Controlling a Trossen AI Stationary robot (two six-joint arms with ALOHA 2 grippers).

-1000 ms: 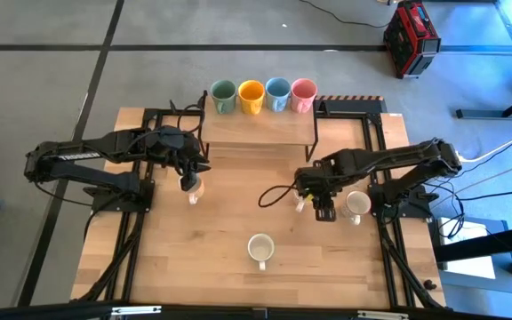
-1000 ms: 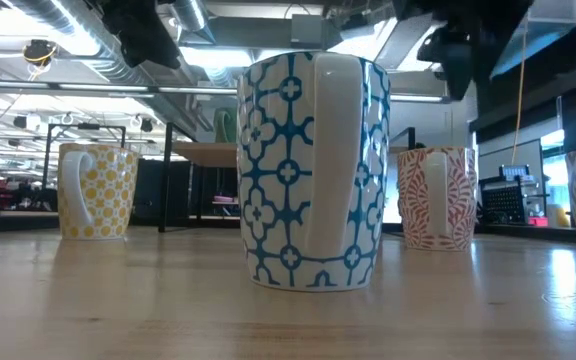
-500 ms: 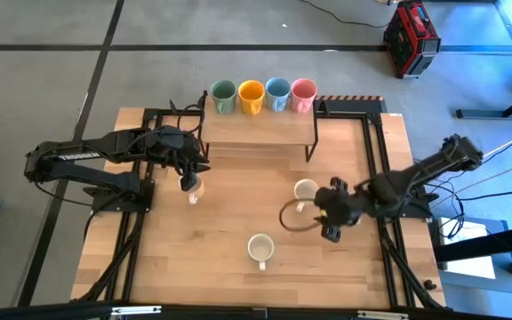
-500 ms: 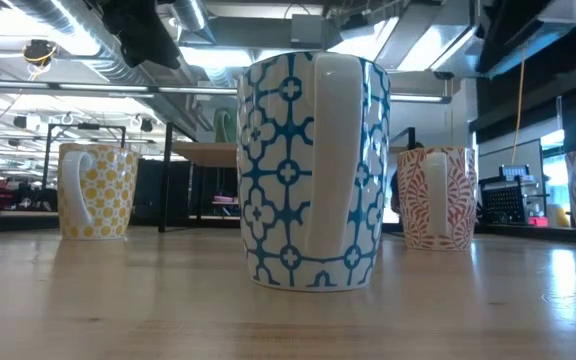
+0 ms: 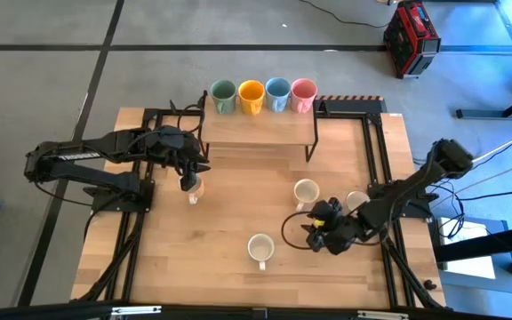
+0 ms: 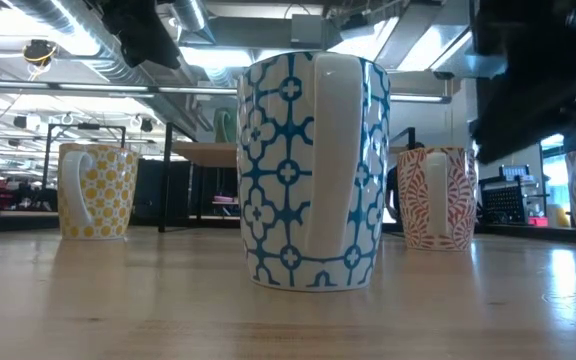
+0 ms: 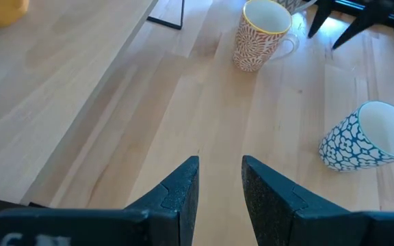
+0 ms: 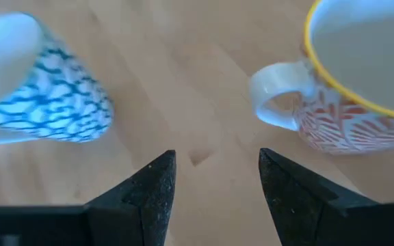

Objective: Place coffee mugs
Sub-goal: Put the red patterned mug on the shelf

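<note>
Four cream mugs stand upright on the table: a blue-patterned mug (image 5: 260, 250) near the front, a red-patterned mug (image 5: 306, 191), a yellow-patterned mug (image 5: 193, 188) and a grey-patterned mug (image 5: 356, 202) partly under my right arm. The green (image 5: 223, 96), orange (image 5: 251, 95), blue (image 5: 277, 94) and pink (image 5: 303, 92) mugs stand in a row on the raised shelf (image 5: 258, 132). My right gripper (image 5: 313, 236) hangs open between the blue-patterned mug (image 8: 40, 96) and the red-patterned mug (image 8: 361, 89). My left gripper (image 5: 196, 174) stays open above the yellow-patterned mug, with nothing between its fingers (image 7: 180, 188).
A black cable loop (image 5: 288, 224) trails from my right wrist over the table. Black frame rails (image 5: 376, 151) run along both sides of the table. A red case (image 5: 411, 37) sits on the floor behind. Bare wood lies at the near left (image 5: 176, 258).
My right gripper has swung toward the near edge and down, rolling as it went, from beside the grey-patterned mug to the gap between the blue-patterned and red-patterned mugs. The arm's move has uncovered the red-patterned mug. No mug has moved.
</note>
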